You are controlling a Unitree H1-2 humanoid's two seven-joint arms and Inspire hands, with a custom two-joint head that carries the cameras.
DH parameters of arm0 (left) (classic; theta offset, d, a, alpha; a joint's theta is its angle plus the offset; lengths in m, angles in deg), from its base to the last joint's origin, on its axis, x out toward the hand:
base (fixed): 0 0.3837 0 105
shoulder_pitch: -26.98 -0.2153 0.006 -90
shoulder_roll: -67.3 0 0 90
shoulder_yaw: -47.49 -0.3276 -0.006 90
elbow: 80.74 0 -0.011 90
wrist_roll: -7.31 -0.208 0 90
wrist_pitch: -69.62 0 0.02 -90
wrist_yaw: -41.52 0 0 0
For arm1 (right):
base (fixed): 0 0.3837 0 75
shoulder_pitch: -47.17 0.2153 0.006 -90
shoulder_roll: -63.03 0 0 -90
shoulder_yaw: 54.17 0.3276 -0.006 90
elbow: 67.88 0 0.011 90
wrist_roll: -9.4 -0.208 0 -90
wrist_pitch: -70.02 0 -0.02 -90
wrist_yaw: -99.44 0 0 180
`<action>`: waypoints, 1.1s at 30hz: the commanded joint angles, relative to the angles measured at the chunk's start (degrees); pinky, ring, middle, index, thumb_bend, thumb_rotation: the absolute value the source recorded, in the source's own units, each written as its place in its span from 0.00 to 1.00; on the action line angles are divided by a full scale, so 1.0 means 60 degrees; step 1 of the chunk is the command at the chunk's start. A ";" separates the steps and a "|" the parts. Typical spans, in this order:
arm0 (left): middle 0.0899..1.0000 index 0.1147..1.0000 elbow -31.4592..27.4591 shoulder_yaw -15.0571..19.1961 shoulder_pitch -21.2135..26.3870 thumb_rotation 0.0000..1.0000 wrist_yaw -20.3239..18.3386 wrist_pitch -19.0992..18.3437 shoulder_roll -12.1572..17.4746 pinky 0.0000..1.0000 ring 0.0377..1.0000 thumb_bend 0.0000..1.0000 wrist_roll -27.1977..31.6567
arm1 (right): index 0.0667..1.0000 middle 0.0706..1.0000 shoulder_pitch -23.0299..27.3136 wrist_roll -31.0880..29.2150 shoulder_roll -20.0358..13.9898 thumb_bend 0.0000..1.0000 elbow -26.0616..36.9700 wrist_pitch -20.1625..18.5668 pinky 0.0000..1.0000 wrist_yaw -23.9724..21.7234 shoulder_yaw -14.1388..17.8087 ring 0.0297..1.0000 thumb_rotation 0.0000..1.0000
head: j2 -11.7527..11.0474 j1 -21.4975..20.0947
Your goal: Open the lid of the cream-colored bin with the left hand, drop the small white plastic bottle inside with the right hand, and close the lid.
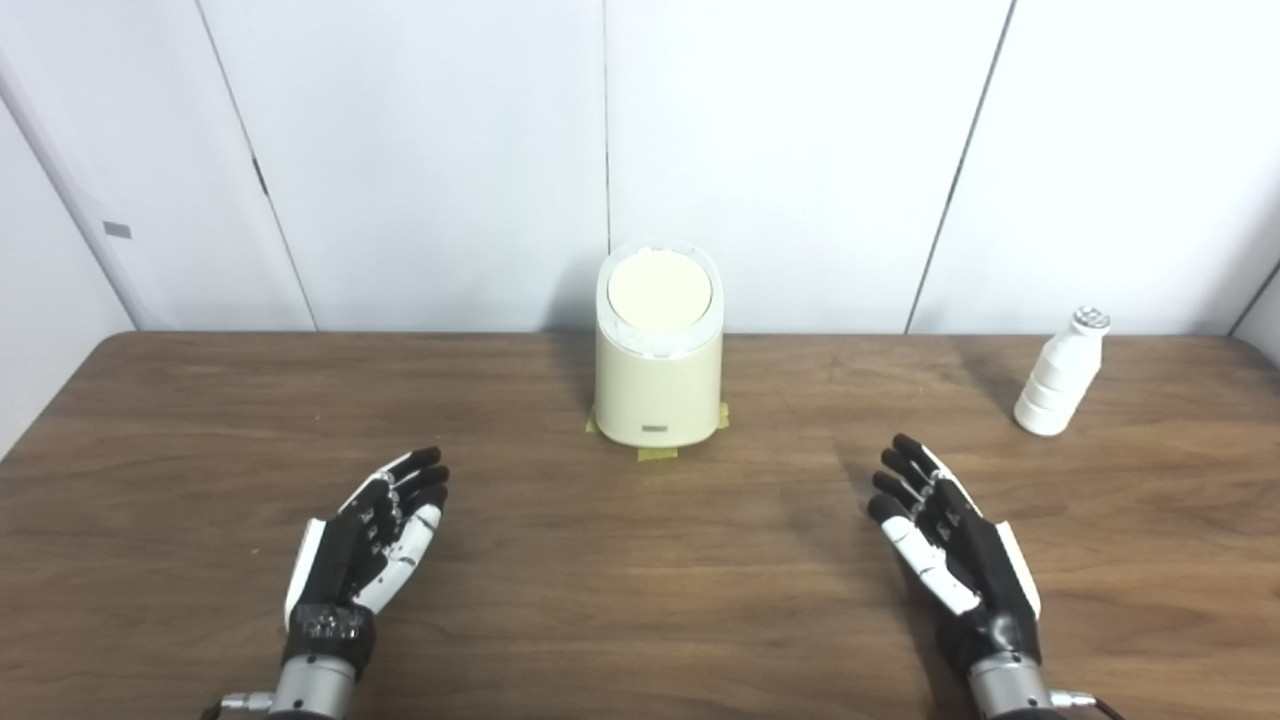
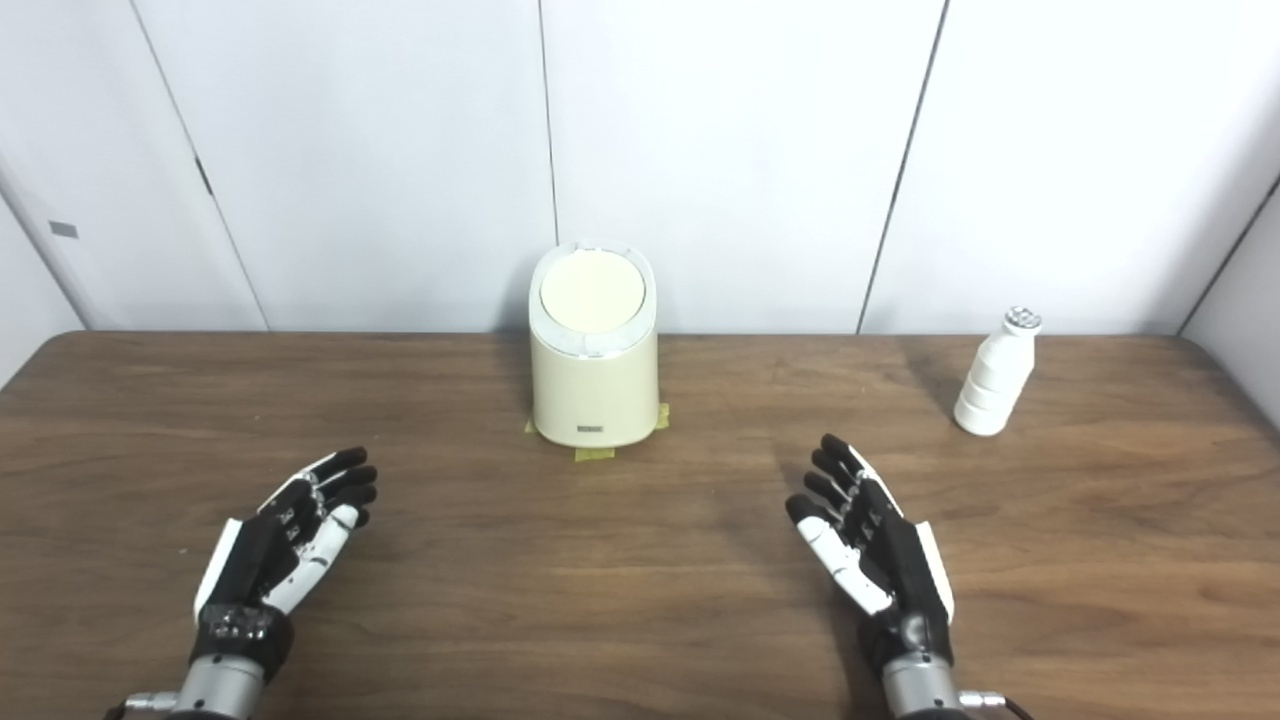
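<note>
Nearest the cameras, the left hand (image 1: 365,545) and the right hand (image 1: 950,545) hover low over the wooden table (image 1: 640,590), one at each side, palms turned inward toward each other. Both hands are spread, fingers (image 1: 410,475) extended and apart, holding nothing; neither touches any object. The hands do not rest on the tabletop but float above it.

Farther back, at the centre of the table and close to its rear edge, stands the cream-colored bin (image 1: 658,385), upright, with a small grey label low on its front. Its round lid (image 1: 660,290) lies shut, tilted toward the cameras within a whitish rim. Pieces of yellow tape (image 1: 657,453) show at the base of the bin, in front and at both sides.

To the right and well apart from the bin, near the rear edge, stands the small white plastic bottle (image 1: 1058,385), upright, ribbed in its lower body, with a silvery cap (image 1: 1090,320). It lies beyond and to the right of the right hand, untouched.

Behind the table rise white wall panels (image 1: 800,150) with dark seams. The right eye view alone shows more of the angled panel (image 2: 1240,290) at far right; the left eye view shows more of the slanted panel at far left, beside which the back wall bears a small grey tag (image 1: 117,229).
</note>
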 commanded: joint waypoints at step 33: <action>0.79 0.82 -0.1098 -0.0385 0.2187 0.26 0.0228 -0.1338 0.0082 0.78 0.79 0.69 -0.0681 | 0.85 0.86 0.0163 -0.0011 0.0013 0.51 0.0208 0.0200 0.76 -0.0055 -0.0040 0.84 0.42 | -0.0109 0.0107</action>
